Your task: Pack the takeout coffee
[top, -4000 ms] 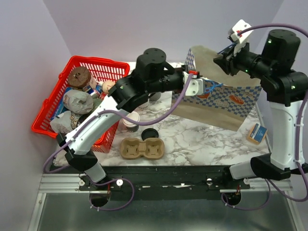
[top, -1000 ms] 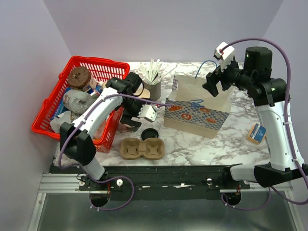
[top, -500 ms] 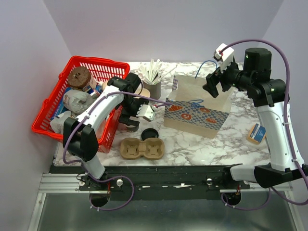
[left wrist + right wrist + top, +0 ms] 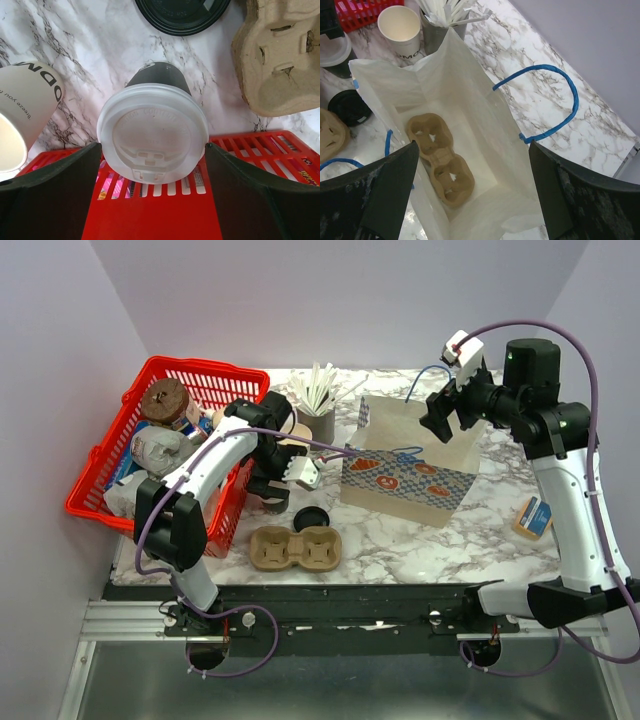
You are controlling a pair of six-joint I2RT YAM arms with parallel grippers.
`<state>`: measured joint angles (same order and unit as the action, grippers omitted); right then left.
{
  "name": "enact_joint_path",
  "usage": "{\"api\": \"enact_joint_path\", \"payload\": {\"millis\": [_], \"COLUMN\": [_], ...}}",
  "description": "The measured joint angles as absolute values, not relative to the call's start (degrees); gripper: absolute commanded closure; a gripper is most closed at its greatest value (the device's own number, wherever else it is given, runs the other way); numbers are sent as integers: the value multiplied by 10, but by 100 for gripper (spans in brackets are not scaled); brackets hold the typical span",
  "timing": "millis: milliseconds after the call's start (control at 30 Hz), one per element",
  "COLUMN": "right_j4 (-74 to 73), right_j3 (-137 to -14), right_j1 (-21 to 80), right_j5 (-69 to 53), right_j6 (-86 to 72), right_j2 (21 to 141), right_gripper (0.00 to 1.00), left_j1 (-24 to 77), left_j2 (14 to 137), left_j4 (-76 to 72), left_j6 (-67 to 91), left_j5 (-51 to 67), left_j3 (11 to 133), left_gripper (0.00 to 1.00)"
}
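Note:
The takeout coffee (image 4: 152, 132), a dark cup with a white lid, stands on the marble next to the red basket (image 4: 150, 215). My left gripper (image 4: 152, 145) straddles it from above, and both fingertips touch the lid's rim. From above, the left gripper (image 4: 275, 492) covers most of the cup. The right wrist view shows the coffee (image 4: 331, 50) at its left edge. My right gripper (image 4: 472, 142) hangs open above the upright paper bag (image 4: 485, 125), nothing between its fingers. A pulp cup carrier (image 4: 437, 157) lies on the bag's floor.
A second pulp carrier (image 4: 296, 548) and a loose black lid (image 4: 312, 517) lie near the front edge. An open cream cup (image 4: 25, 110) and a holder of stirrers (image 4: 317, 410) stand behind. The basket (image 4: 110, 470) holds several wrapped items. A small box (image 4: 535, 517) lies far right.
My left gripper has settled around the coffee cup, and its jaws have opened wide around the lid. The right arm has set the bag down upright on the marble, and its gripper has opened.

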<state>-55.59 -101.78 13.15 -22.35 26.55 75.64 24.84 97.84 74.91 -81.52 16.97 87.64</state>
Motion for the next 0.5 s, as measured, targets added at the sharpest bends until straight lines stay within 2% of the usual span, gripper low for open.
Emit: {"api": "enact_joint_path", "payload": {"millis": [300, 500], "right_j4": [-556, -556], "right_j3": [-1018, -1018], "right_j1": [131, 131], "right_j5": [-223, -224], "right_j6": [265, 265], "right_j2": [762, 766], "right_gripper": [0, 0], "left_j1": [248, 247], "left_j2": [979, 979], "left_j4": [746, 754], "left_j6": [-810, -811], "left_j5": [170, 173], "left_j3": [876, 871], "left_gripper": [11, 8]}}
